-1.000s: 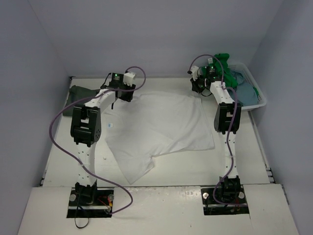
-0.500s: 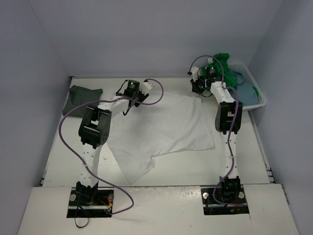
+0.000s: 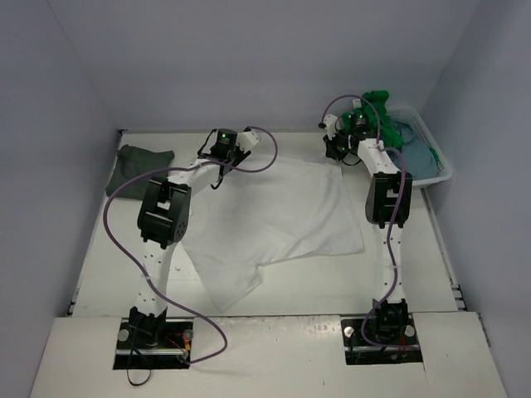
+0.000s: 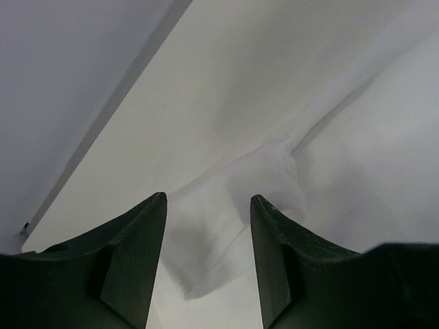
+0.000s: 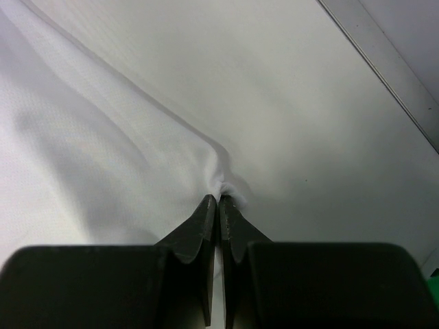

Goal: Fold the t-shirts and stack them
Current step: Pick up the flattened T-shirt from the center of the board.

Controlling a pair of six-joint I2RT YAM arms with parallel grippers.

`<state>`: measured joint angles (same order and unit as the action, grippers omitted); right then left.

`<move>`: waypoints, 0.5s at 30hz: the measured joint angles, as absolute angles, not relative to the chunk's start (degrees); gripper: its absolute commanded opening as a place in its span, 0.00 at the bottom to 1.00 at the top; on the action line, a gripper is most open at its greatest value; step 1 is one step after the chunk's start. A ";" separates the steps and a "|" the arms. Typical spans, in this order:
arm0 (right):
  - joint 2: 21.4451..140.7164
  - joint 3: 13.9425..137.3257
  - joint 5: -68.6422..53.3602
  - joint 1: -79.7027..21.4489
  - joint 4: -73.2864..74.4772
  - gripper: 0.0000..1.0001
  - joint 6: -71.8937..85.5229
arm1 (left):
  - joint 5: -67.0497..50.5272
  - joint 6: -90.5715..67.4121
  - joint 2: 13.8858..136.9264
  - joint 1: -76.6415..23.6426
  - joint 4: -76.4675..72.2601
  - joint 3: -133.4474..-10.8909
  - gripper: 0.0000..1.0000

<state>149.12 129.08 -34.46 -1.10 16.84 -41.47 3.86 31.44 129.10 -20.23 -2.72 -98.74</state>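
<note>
From the top view: shows a plain white short-sleeved cloth t-shirt (image 3: pixel 274 215) spread over the middle of the white table (image 3: pixel 99 249), with one sleeve trailing toward the near edge. Places a folded dark grey cloth t-shirt (image 3: pixel 137 162) at the far left corner, and a bright green cloth t-shirt (image 3: pixel 377 99) and a dusty blue-grey cloth t-shirt (image 3: pixel 415 157) in the white slotted plastic basket (image 3: pixel 444 170) at the far right corner. Sets the left gripper (image 3: pixel 217 178) over the white shirt's far left part and the right gripper (image 3: pixel 336 153) at its far right corner. From the left wrist: shows dark fingers (image 4: pixel 130 247) spread apart over a bunched sleeve, gripping nothing. From the right wrist: shows fingers (image 5: pixel 199 226) pressed together, pinching a small peak of white fabric.
</note>
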 measured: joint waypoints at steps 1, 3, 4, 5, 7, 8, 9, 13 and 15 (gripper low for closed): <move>149.01 128.95 -34.52 -1.10 16.88 0.00 -41.50 | 3.79 31.31 129.60 -20.18 -2.28 -99.55 0.47; 148.79 128.57 -34.54 -1.10 16.93 0.00 -41.52 | 3.25 31.00 130.67 -20.12 -1.37 -101.16 0.47; 148.70 128.42 -34.54 -1.08 16.93 0.00 -41.56 | 3.01 30.83 131.11 -20.05 -0.82 -101.78 0.47; 148.66 128.35 -34.57 -1.06 16.93 0.00 -41.65 | 2.85 30.72 131.39 -19.97 -0.32 -102.28 0.47; 148.59 128.22 -34.57 -1.04 16.93 0.00 -41.69 | 2.66 30.39 131.79 -19.84 0.40 -102.89 0.47; 148.59 128.22 -34.59 -1.02 16.93 0.00 -41.69 | 2.55 30.17 131.85 -19.77 0.93 -103.11 0.47; 148.59 128.22 -34.63 -0.99 16.93 0.00 -41.71 | 2.52 29.91 131.92 -19.75 1.54 -103.37 0.47; 148.57 128.11 -35.00 -0.82 16.91 0.00 -41.71 | 2.42 29.17 131.92 -19.62 3.64 -103.94 0.47; 148.51 128.03 -35.07 -0.78 16.88 0.00 -41.71 | 2.35 28.69 131.90 -19.51 4.21 -103.92 0.47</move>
<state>148.51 128.03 -35.07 -0.78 16.88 -41.71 2.35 28.69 131.90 -19.51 4.21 -103.92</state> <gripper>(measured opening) 0.009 0.473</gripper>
